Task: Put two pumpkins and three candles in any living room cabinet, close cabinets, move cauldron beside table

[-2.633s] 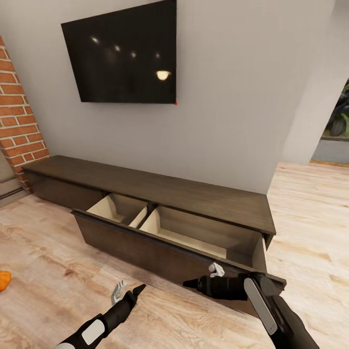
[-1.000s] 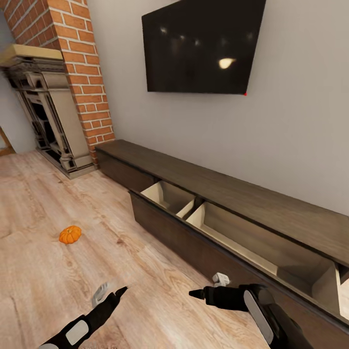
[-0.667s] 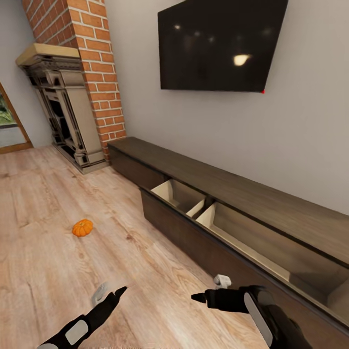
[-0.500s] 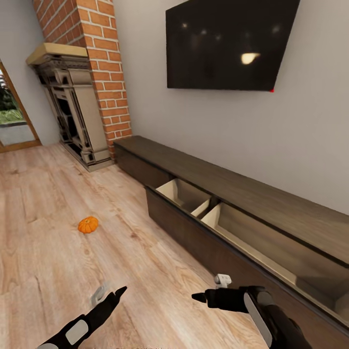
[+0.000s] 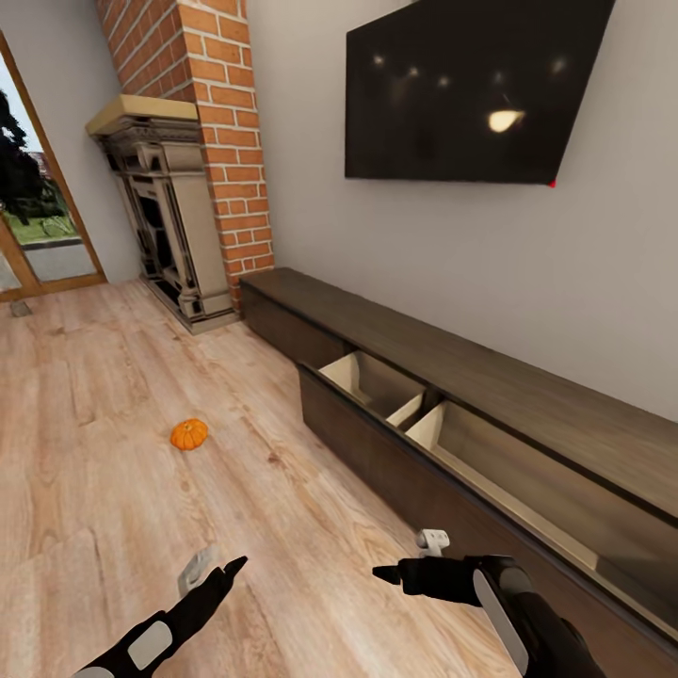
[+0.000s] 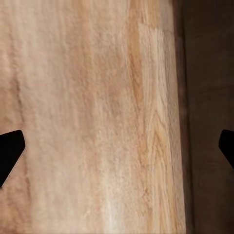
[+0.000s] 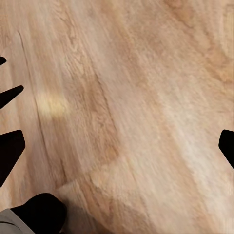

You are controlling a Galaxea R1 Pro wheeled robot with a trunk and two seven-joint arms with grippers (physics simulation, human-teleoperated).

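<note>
The head view takes in the room: a small orange pumpkin (image 5: pixel 189 434) sits alone on the light wood plank floor (image 5: pixel 104 490), well apart from both arms and out in front of the grey fireplace (image 5: pixel 165 212), which stands against a red brick chimney (image 5: pixel 217 122). Along the wall under the TV (image 5: pixel 471 89) runs the long dark brown cabinet (image 5: pixel 490 377), with one drawer (image 5: pixel 395 400) pulled out; its pale interior, split by a divider, looks empty as far as can be seen. At far left a glazed door (image 5: pixel 33 226) gives onto greenery.

The wrist views add close detail of the grippers that the head view lacks. In the left wrist view, the two dark fingertips (image 6: pixel 9 151) sit at opposite edges of the picture with bare planks between them and a dark brown surface along one side. In the right wrist view, the fingertips (image 7: pixel 10 151) likewise stand far apart over bare floor.

In the head view, the left gripper (image 5: pixel 215 570) reaches forward low over the floor, spread wide and holding nothing. The right gripper (image 5: pixel 407 557) points toward the left across the view, close to the drawer front, also spread and empty.
</note>
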